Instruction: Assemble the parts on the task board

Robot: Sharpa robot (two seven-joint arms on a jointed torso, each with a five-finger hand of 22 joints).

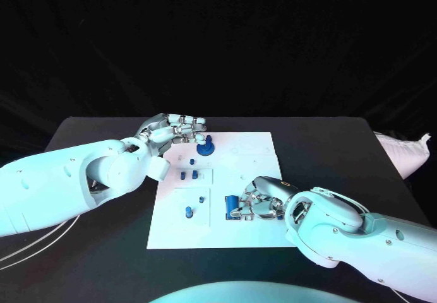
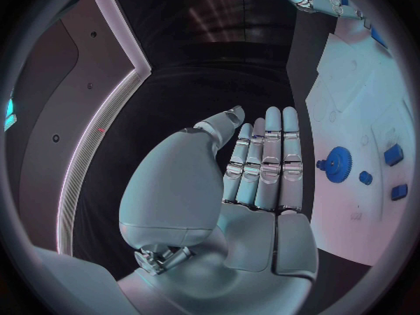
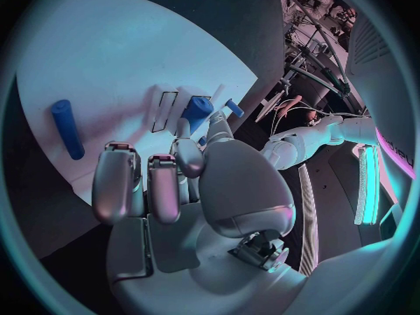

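Small blue parts (image 1: 191, 175) lay scattered across white task board (image 1: 251, 154) at centre of black surface (image 1: 328, 142). Blue gear (image 1: 206, 149) stood near far edge. Parts looked light, rigid, smooth; best pinched at sides. Left hand (image 1: 173, 132) hovered beside gear, fingers (image 2: 267, 162) straight, empty. Right hand (image 1: 257, 201) hung at board's near right; grasp unclear.

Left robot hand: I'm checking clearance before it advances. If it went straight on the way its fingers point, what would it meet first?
Probably the blue gear on the task board. In the head view the left robot hand sits right beside it, empty; depth is unclear, so it may pass just above.
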